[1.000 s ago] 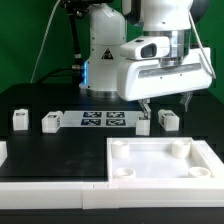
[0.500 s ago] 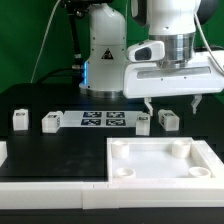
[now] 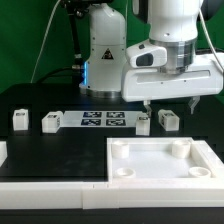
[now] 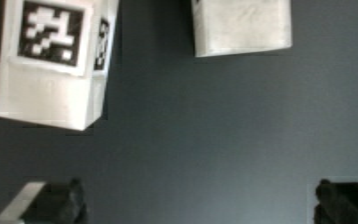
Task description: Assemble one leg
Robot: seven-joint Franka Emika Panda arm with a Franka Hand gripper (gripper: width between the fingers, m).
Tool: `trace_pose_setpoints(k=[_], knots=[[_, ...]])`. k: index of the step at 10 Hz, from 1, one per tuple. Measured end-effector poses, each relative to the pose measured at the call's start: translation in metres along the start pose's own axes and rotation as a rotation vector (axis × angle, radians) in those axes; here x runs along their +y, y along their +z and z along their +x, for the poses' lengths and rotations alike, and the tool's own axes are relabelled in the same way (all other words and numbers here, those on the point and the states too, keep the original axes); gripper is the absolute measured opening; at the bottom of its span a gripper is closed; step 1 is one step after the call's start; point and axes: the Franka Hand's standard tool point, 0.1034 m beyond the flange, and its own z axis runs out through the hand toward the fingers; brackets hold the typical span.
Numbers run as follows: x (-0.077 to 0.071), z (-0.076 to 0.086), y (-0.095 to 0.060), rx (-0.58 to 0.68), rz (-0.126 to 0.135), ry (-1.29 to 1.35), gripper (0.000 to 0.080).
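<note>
While the gripper hangs spread, the leg — blocky white plastic — stands apart.

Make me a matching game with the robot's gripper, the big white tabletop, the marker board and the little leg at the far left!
Things:
1 gripper
2 tabletop
3 marker board
4 far-left leg

Places or states:
a lies flat, covered in tags
b open, up in the air
c front of the exterior view, right side
d small block at the exterior view's left end

Pairs: 1-b, 2-c, 3-a, 4-d
</note>
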Motion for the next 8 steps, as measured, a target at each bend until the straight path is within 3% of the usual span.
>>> trace_pose_setpoints(k=[6, 8], knots=[[-0.015, -0.05, 0.028, -0.621, -0.03, 0.045, 0.0648], [-0.019, -0.052, 0.037, -0.757, -0.032, 0.038, 0.0648]])
